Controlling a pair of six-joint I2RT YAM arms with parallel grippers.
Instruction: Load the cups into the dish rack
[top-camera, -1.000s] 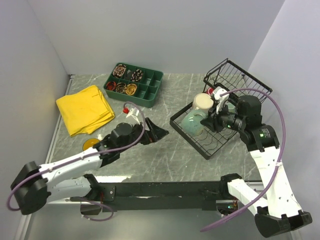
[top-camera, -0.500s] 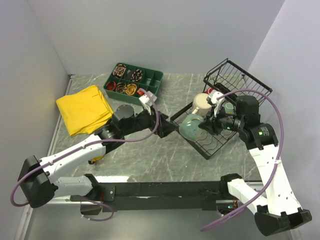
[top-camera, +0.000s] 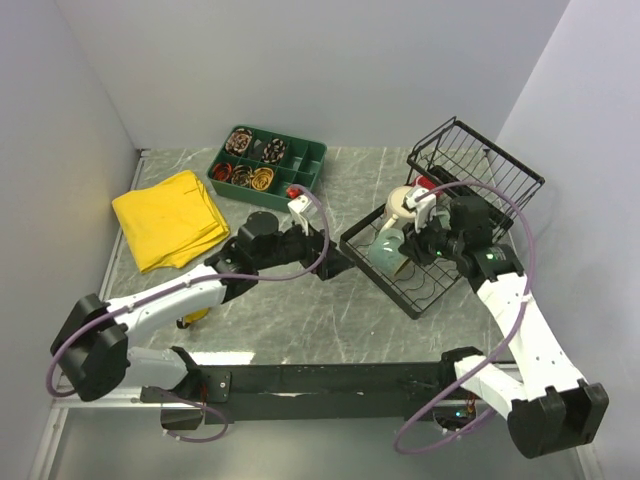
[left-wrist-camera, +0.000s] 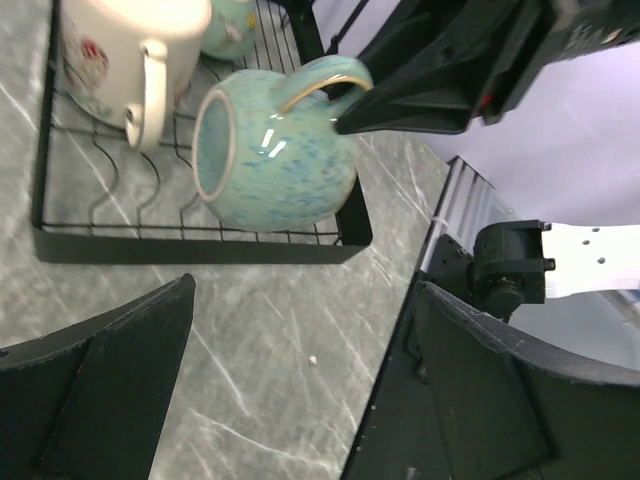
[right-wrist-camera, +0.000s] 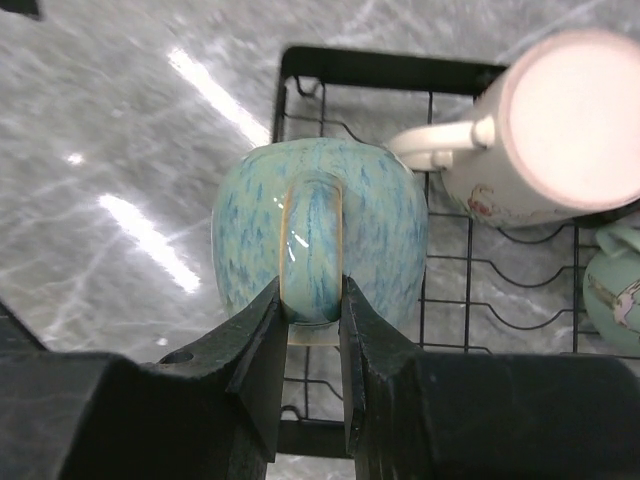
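While I hold the grey-green mug (right-wrist-camera: 250, 230): it hangs on its side above a corner of the dish rack (right-wrist-camera: 380, 60)'s flat base, handle up, mouth facing away from my left gripper; I'm still lowering it toward the wires
Right gripper (right-wrist-camera: 312, 300): clenched on the mug's handle, one finger on each side of the loop; I've got it by the handle because the round body is too wide to pinch
Left gripper (left-wrist-camera: 300, 290): fingers spread, nothing between them, hovering well above the table just outside the rack's rim, pointed at the mug's base; I'd say it's there to steady or take the mug if it rolls
Neighbours: cream mug (right-wrist-camera: 570, 120) stands mouth-down just beside my mug, its handle pointing at it; small pale teal cup (right-wrist-camera: 620, 290) sits past that, so I'm short on room
Stage: this mug is over the rack, still being lowered, not yet let go
Risk: on its side it may roll toward the rim when I let go, so I'd tip it mouth-down first
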